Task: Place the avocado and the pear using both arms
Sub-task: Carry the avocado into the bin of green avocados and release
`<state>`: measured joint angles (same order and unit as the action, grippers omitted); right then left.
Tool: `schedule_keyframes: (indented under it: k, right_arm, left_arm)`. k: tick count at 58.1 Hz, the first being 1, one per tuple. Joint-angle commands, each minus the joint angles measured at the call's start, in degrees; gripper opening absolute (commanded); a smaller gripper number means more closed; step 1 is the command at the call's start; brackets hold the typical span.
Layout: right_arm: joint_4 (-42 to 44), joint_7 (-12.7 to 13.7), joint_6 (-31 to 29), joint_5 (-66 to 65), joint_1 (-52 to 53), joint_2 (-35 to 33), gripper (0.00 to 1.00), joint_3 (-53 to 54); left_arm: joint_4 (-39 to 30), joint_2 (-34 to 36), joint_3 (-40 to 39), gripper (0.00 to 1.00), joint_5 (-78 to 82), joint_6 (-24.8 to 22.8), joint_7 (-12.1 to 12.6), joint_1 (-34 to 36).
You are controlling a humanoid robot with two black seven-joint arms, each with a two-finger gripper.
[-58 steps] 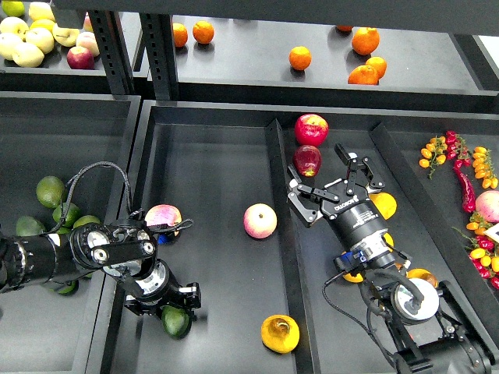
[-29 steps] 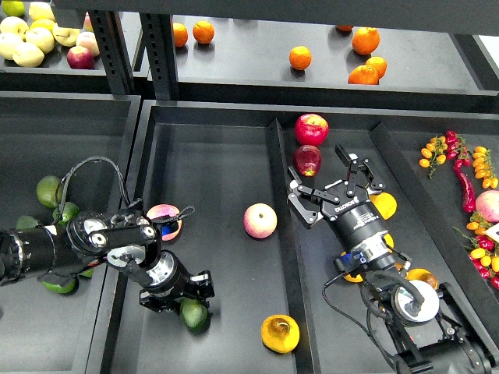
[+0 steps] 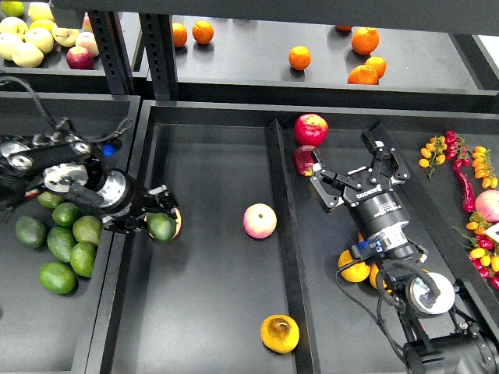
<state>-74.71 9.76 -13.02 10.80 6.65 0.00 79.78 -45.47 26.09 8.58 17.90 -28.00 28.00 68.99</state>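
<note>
My left gripper (image 3: 159, 214) is shut on the dark green avocado (image 3: 161, 227) and holds it over the left edge of the middle tray (image 3: 210, 164). It partly covers a pink apple behind it. The golden yellow-orange pear (image 3: 280, 333), with a dark sunken blemish, lies at the tray's front, close to the divider (image 3: 279, 179). My right gripper (image 3: 355, 171) is open and empty over the right compartment, just right of a dark red apple (image 3: 304, 160), far from the pear.
A pink apple (image 3: 260, 220) lies mid-tray. A red apple (image 3: 311, 129) sits at the back. Lighter green fruits (image 3: 62, 245) fill the left tray. Oranges (image 3: 353, 268) lie under my right arm. More oranges (image 3: 300, 58) are on the back shelf. Peppers and small tomatoes (image 3: 460, 167) lie far right.
My left arm has carried the avocado from the tray's front left up and back to the left edge. My right gripper has moved a little back and to the right, still open.
</note>
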Motion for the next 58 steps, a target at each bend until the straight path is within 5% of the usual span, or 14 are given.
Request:
schedule_keyframes:
  k: [1,33,58]
  right_arm:
    - [0.0,0.0,-0.08,0.01,-0.06,0.0,0.99,0.02]
    - [0.0,0.09,-0.69,0.27,-1.12,0.0,0.99,-0.16]
    - [0.0,0.18,-0.96,0.27,-1.38,0.0,0.99,-0.33]
  left_arm:
    - [0.47,3.34,0.48,0.18,0.29,0.0,0.0,-1.75]
    - [8.12,5.72,-0.84,0.25,0.38,0.0,0.0,-9.58]
    - [9.7,3.52,-1.28,0.58,0.65,0.0,0.0,-9.58]
